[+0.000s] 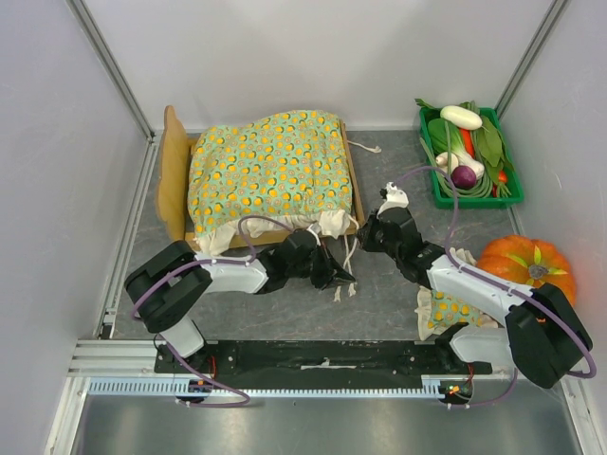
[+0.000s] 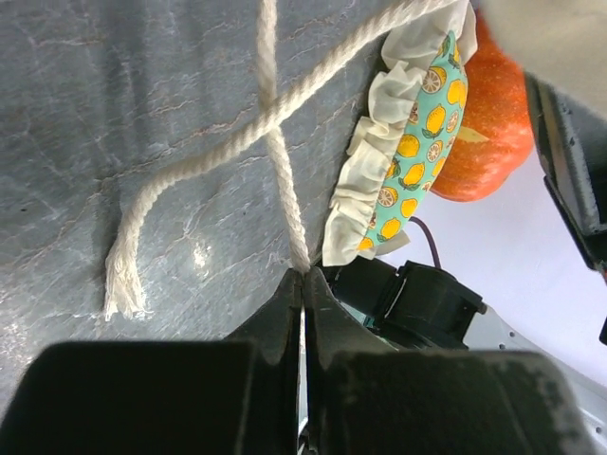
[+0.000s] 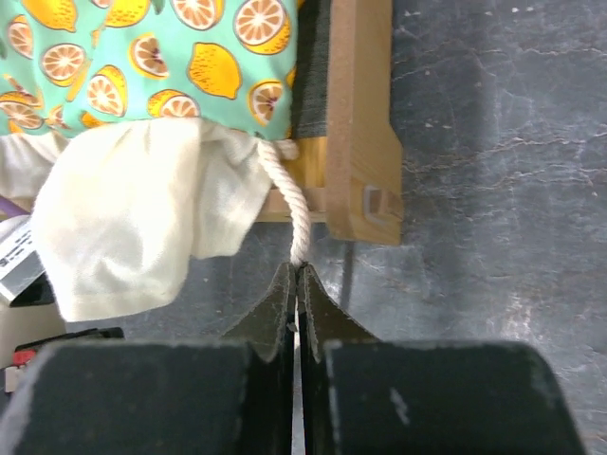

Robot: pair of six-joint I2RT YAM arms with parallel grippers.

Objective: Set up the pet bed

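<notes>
Now the pet bed (image 1: 174, 199) sits at the back of the table (image 1: 389, 294), long from left to right, with its tall headboard (image 1: 173, 142) on the left. The green blanket (image 1: 270, 166) covers it. I think the blanket is being tied to the bed. The left gripper (image 2: 303, 280) and the right gripper (image 3: 298, 270) are each shut tight on a white string (image 2: 275, 142). Next, both should tug softly together, so the bed does not slide.

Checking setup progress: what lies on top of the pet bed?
The citrus-print blanket covers the pet bed, ruffle spilling over its near edge. Most of the base and anything beneath the blanket are hidden.
</notes>
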